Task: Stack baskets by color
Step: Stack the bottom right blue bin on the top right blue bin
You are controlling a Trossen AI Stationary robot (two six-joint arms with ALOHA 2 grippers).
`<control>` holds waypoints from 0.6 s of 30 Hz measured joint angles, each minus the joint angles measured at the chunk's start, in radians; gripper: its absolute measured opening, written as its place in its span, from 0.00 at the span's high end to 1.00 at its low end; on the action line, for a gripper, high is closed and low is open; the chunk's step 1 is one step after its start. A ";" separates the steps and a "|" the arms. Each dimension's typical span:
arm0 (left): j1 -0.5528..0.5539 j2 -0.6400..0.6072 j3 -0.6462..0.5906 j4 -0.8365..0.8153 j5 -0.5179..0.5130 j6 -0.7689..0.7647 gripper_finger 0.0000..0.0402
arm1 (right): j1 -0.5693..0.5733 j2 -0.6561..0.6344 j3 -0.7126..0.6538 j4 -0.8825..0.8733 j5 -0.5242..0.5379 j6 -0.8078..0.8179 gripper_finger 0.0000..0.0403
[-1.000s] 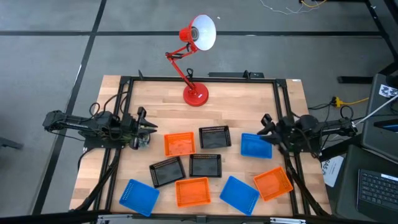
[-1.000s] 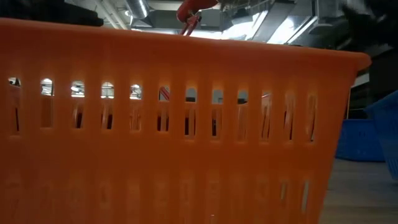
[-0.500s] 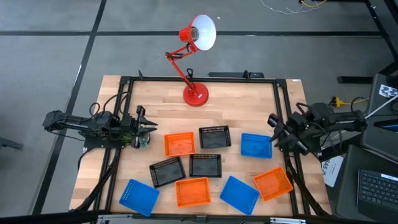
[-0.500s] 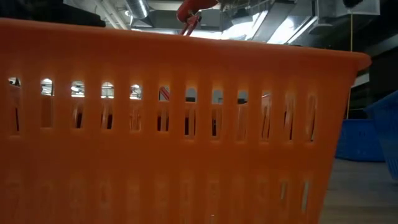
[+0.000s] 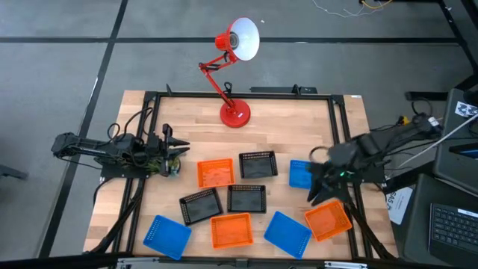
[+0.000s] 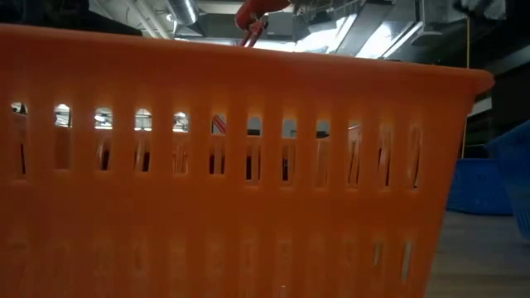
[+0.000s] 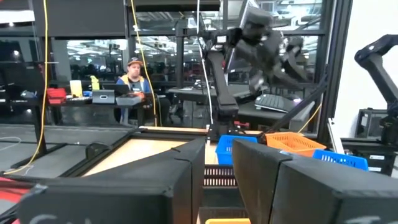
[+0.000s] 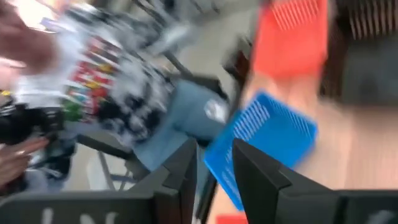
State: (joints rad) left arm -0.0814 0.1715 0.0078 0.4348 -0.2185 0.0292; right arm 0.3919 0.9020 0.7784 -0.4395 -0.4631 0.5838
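here the right gripper [image 5: 320,188] hangs over the right side of the table [image 5: 291,123], between a blue basket [image 5: 301,175] on the lamp side of it and an orange basket [image 5: 328,220] on the near side. in its wrist view the two dark fingers [image 8: 254,168] stand a narrow gap apart with nothing between them; that view is heavily blurred. the left gripper [image 5: 181,150] waits at the left edge of the table, near the left-most orange basket [image 5: 215,172], its fingers [image 7: 186,163] also a narrow gap apart and holding nothing.

outward from there, the nine baskets all lie singly on the wood, none stacked. a black basket [image 5: 258,164] sits just right of the left-most orange one. in front of these lie two more black baskets, one tilted [image 5: 200,205] and one squarer [image 5: 246,199], close beside each other. along the near edge come a blue basket [image 5: 166,235] at the left, an orange basket [image 5: 231,229] at the middle and another blue basket [image 5: 287,232] to its right. the wall of the middle orange basket fills almost the whole low view. a red desk lamp [image 5: 233,75] stands at the far edge of the table. in the left wrist view a person [image 7: 131,78] sits at a desk in the room beyond.
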 joint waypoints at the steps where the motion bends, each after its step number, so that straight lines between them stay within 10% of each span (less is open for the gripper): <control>1: 0.000 0.000 0.000 0.000 -0.001 0.000 0.82 | 0.015 0.035 0.000 -0.009 0.021 0.035 0.74; 10: 0.000 0.000 0.000 0.000 -0.001 0.008 0.82 | 0.066 0.299 0.024 -0.003 0.033 0.356 0.74; 18: 0.000 0.000 0.000 0.000 -0.001 0.007 0.82 | 0.066 0.463 0.228 -0.062 0.029 0.329 0.74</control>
State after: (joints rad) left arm -0.0816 0.1717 0.0082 0.4345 -0.2195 0.0364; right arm 0.4583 1.3648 1.0066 -0.5012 -0.4341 0.9129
